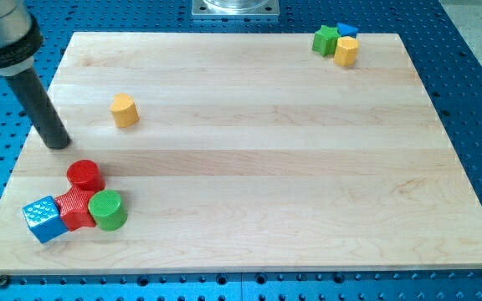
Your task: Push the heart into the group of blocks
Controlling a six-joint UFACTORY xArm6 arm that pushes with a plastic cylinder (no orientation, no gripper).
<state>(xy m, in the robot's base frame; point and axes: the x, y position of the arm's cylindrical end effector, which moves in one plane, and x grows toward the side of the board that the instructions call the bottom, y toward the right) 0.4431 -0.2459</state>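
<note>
A yellow heart block (125,110) lies alone on the wooden board (258,159) at the view's upper left. My tip (57,144) rests on the board to the left of and below the heart, apart from it. Below the tip sits a group of blocks at the view's lower left: a red cylinder (84,176), a red ribbed block (75,208), a green cylinder (107,210) and a blue cube (43,219), all touching or nearly so.
A second cluster sits at the view's top right corner: a green star-like block (325,39), a blue block (346,29) and a yellow hexagonal block (346,51). Blue perforated table (475,84) surrounds the board.
</note>
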